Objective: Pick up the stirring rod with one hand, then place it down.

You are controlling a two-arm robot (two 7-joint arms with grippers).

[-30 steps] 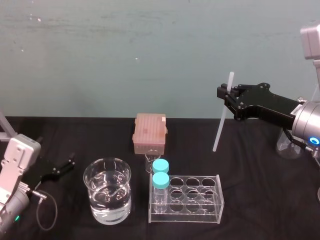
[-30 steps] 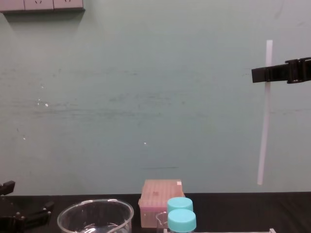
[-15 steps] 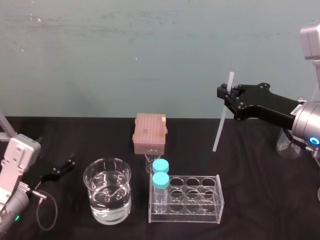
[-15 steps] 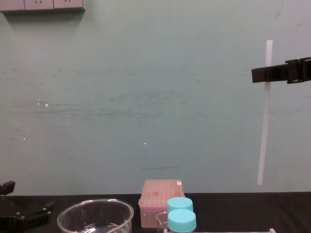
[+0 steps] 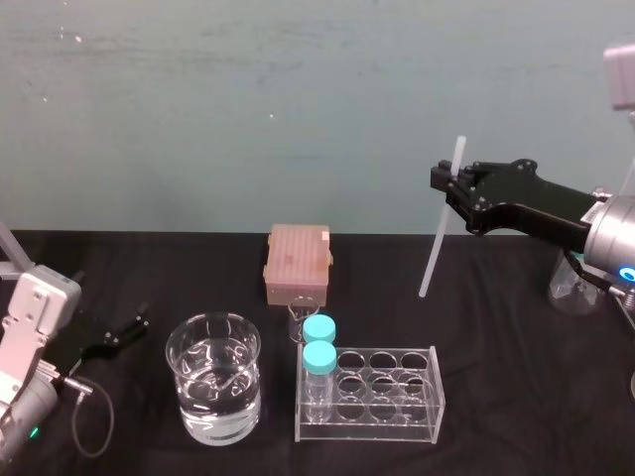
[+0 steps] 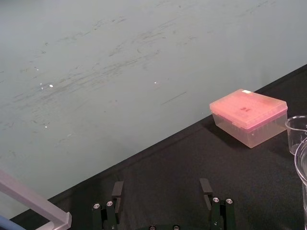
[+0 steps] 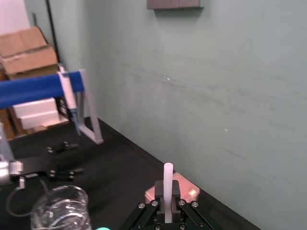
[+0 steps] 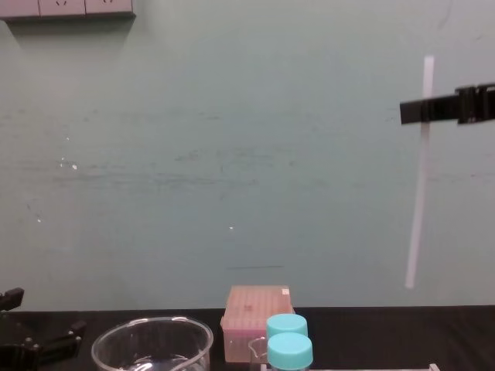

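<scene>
Head view: the right claw, closed on the upper part of the stirring rod, holds it nearly upright with its lower tip clear of the counter, at about one o'clock from the tube rack; the left claw lies parked at nine o'clock from the beaker. Left wrist view: the left claw's jaws stand wide apart, holding nothing. Right wrist and chest views: the rod hangs high, pinched between the jaws, so the pick-up looks complete, and the next move calls for a slow descent to bare counter before release.
</scene>
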